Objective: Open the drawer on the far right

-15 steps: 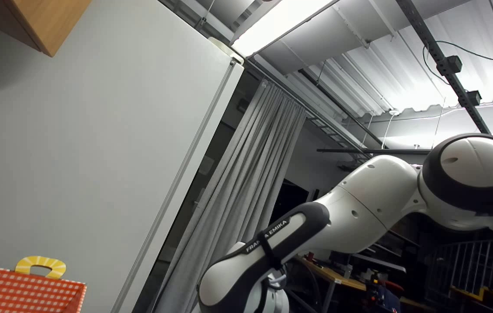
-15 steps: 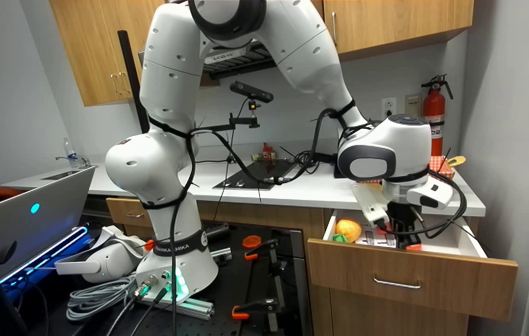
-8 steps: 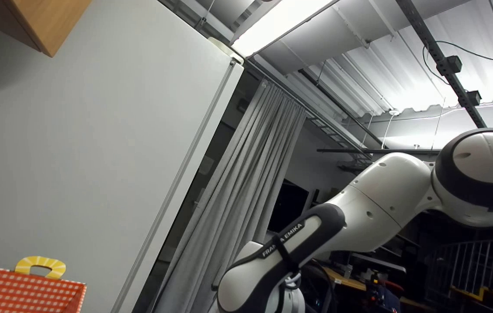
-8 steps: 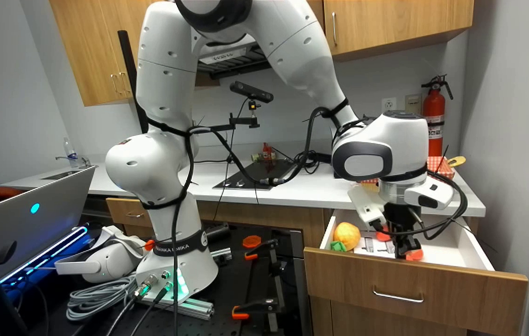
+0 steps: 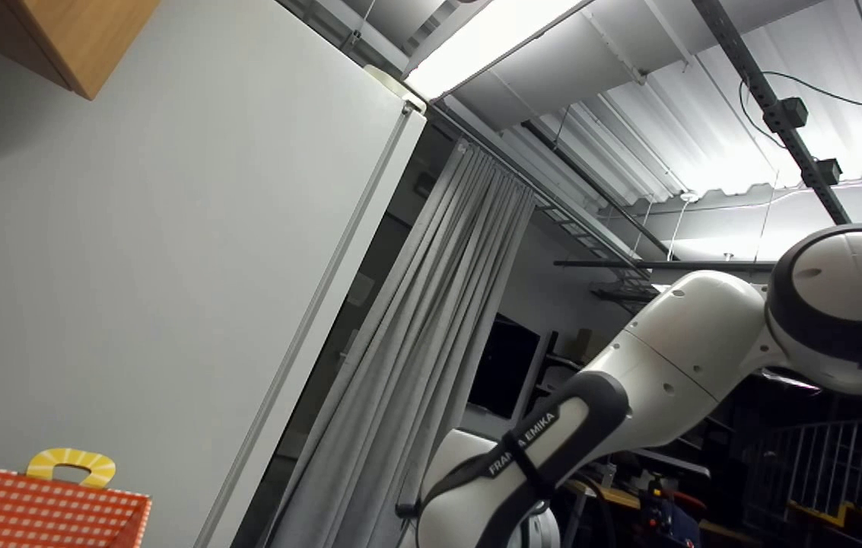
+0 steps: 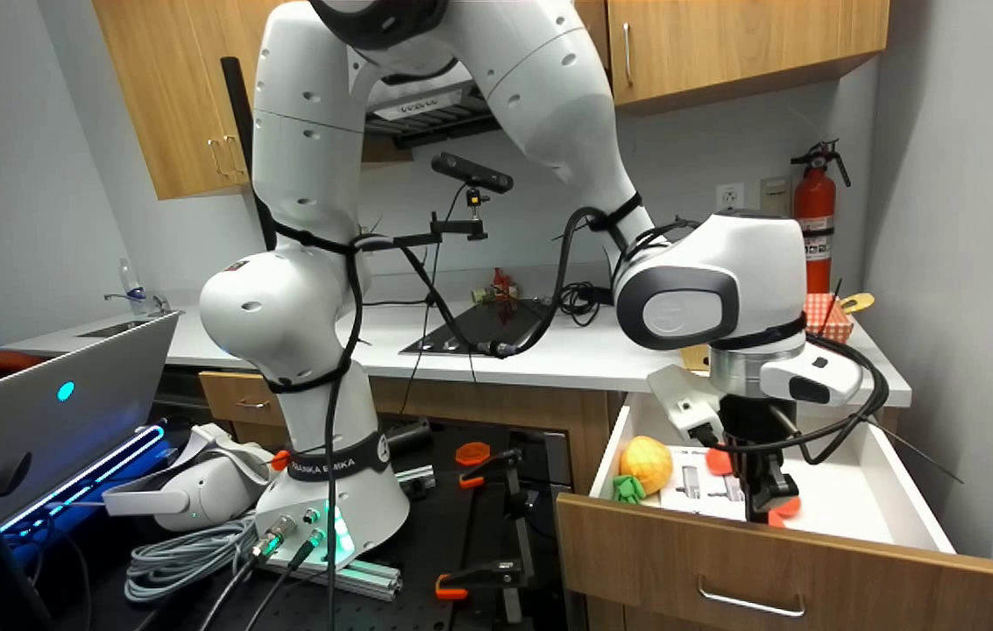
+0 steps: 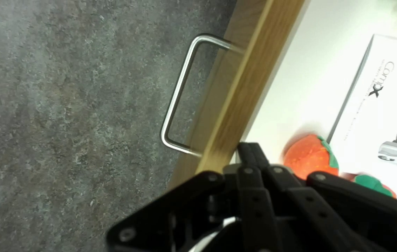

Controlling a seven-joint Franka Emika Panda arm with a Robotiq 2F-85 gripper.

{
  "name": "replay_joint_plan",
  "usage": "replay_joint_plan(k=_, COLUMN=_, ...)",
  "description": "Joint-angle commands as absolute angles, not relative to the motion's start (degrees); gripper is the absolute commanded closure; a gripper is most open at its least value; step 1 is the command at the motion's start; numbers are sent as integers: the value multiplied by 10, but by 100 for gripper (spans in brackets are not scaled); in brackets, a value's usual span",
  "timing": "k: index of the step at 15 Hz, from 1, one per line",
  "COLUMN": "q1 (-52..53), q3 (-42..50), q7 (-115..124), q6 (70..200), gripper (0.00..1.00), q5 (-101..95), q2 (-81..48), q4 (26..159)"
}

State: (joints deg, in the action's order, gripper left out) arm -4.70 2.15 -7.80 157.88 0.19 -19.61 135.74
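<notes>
Wood-fronted and white within, the drawer stands open at the right of the scene, beneath the white countertop. Its bent metal handle projects from the outer face. The black gripper points down into the drawer, the two fingers closed against each other, their tips at the inner side of the drawer front; whether they touch the wood cannot be told. An orange-red plush strawberry lies just beside the fingers; a second red item, green-topped, is partly hidden by the gripper. Left of the gripper in an exterior view lies a white box printed "CompX", and farther left an orange ball-like object with a green item just nearer. On the countertop's right end, a red-checked box with a yellow loop shows in both exterior views.
</notes>
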Motion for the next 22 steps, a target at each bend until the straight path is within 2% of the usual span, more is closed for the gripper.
replay_joint_plan(k=1, q1=-33, q3=58, q7=-43, q6=1579, gripper=100, q5=-47, q2=-178, q4=1377)
replay_joint_plan(k=22, q1=-3, q3=194, q7=84, q6=1580, gripper=100, q5=-275, q2=-150, q4=1405)
